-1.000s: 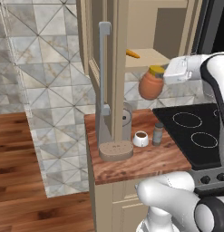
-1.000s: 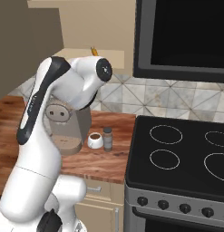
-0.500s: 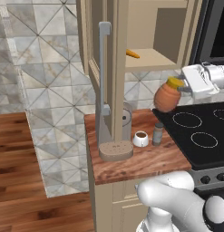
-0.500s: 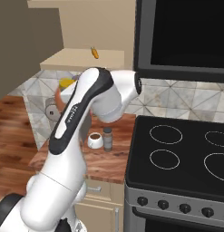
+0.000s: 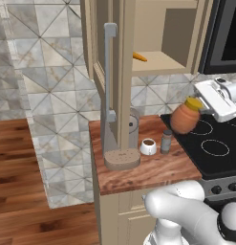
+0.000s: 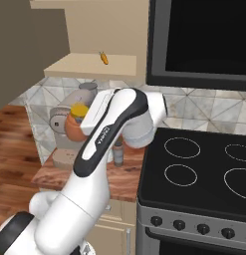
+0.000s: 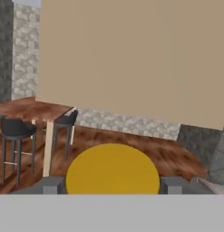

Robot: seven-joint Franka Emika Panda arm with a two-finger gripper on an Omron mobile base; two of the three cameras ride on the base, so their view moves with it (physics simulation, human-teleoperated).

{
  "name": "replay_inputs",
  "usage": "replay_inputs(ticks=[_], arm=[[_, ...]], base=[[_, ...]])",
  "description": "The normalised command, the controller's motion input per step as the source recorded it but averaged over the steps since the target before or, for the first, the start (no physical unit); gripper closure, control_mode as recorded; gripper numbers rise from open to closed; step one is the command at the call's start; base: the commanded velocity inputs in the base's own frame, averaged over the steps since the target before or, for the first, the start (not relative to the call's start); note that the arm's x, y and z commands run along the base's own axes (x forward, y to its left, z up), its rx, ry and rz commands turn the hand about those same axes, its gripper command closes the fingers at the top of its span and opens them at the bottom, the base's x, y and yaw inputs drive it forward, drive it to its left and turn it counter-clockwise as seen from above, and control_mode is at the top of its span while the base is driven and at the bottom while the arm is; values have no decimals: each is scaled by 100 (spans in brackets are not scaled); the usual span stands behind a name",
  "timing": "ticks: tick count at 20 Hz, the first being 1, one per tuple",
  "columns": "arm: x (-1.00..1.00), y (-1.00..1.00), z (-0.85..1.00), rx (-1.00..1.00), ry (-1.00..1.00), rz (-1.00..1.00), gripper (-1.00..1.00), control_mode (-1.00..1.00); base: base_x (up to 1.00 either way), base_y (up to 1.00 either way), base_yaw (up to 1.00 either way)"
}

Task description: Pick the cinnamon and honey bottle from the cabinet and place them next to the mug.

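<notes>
My gripper (image 5: 196,103) is shut on the honey bottle (image 5: 184,118), an amber jar with a yellow cap, and holds it tilted in the air over the counter's right end near the stove. In the hand view the yellow cap (image 7: 112,170) sits between my two fingertips (image 7: 52,185). From the right the honey bottle (image 6: 73,125) hangs in front of the grey appliance. Below it the mug (image 5: 148,146) stands on the wooden counter, with the cinnamon (image 5: 166,141) upright just right of it. The cinnamon (image 6: 118,154) also peeks out beside my arm. The cabinet (image 5: 162,61) stands open above.
The open cabinet door with its long grey handle (image 5: 108,81) hangs left of the mug. A thin orange thing (image 5: 140,57) lies on the shelf. A grey appliance on a round brown speckled base (image 5: 122,159) stands by the door. The black stove (image 5: 212,146) is to the right.
The arm has carried the honey bottle away from the cabinet shelf, to the right and downward, toward the counter's stove end. Mug and cinnamon have not moved.
</notes>
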Motion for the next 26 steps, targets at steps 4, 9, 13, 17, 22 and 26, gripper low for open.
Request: replay_inputs(ticks=[4, 9, 13, 17, 22, 26], arm=[[-27, 0, -50, 0, -4, 3, 100, -100], [-14, 0, -62, 0, 0, 0, 100, -100], [0, 0, -59, 0, 0, 0, 100, -100], [0, -2, -60, 0, 0, 0, 100, -100], [0, -9, -68, 0, 2, -1, 100, -100], [0, -10, -66, 0, 1, -1, 100, -100]], base=[[0, 0, 0], [0, 0, 0], [0, 0, 0], [0, 0, 0], [0, 0, 0], [0, 0, 0]])
